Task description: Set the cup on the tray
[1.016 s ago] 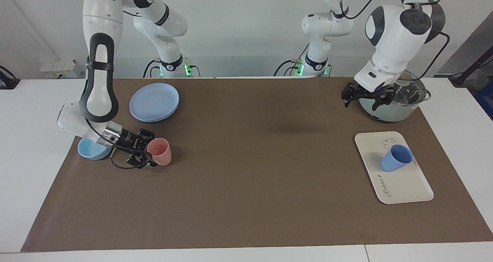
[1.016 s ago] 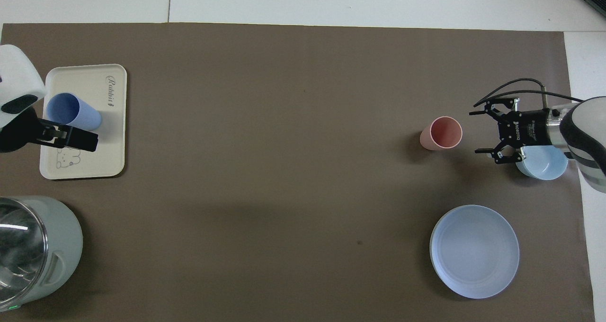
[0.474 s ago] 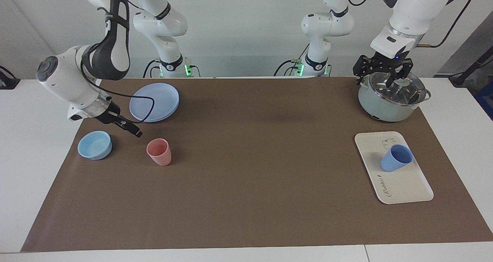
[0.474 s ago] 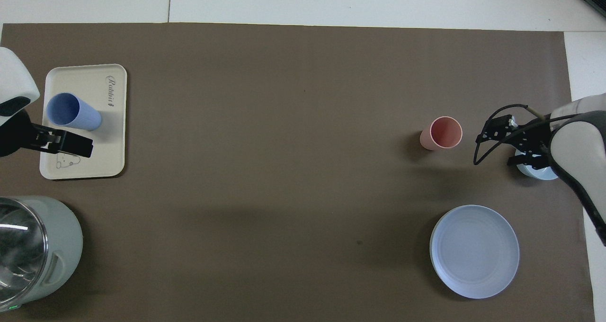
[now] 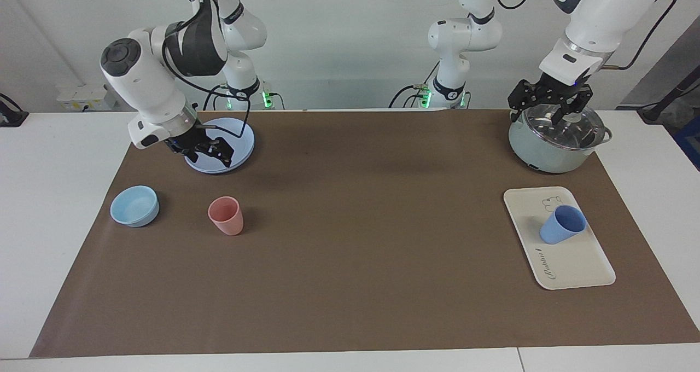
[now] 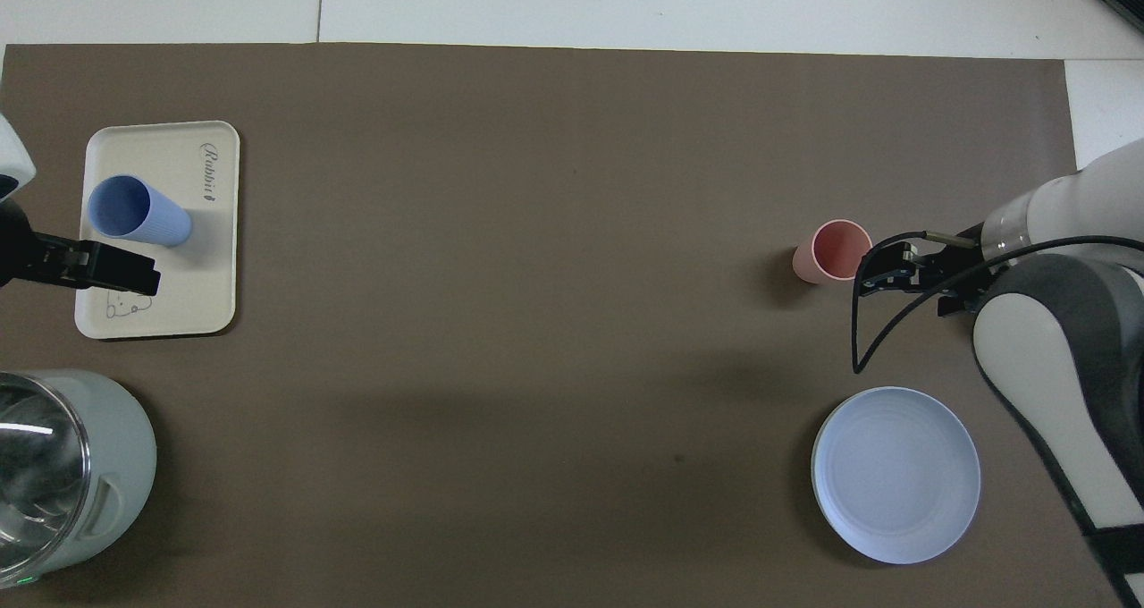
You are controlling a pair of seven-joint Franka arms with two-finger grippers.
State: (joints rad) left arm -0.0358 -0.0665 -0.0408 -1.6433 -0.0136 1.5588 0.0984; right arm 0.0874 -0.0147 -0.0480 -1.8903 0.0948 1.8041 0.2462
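The cup (image 5: pixel 563 225) is standing on the tray (image 5: pixel 574 262), on the half of it nearer the robots, just beside the small bear drawing, and nothing is gripping it. In the overhead view it is leaning only because of the camera angle; its open mouth is showing there.

The tray is lying toward the left arm's end of the table, with the pot (image 5: pixel 552 142) nearer the robots than it. The left gripper (image 5: pixel 549 99) is hanging in the air over the tray's end nearer the pot, empty, with its fingers looking spread apart. From overhead only its dark tips (image 6: pixel 112 268) are showing, overlapping the tray's edge, and the rest of that arm is cut off by the frame.

Well apart from the tray, toward the right arm's end, the right gripper (image 5: pixel 203 149) is hovering near the pink cup. I cannot tell how far its fingers are open; it seems to be holding nothing. Overhead, its wrist and cable (image 6: pixel 903 273) are lying across the view beside the pink cup (image 5: pixel 226 215), and the arm is hiding the bowl (image 5: pixel 134 205) completely there. In the facing view the bowl and pink cup are sitting free on the mat (image 5: pixel 355 240).
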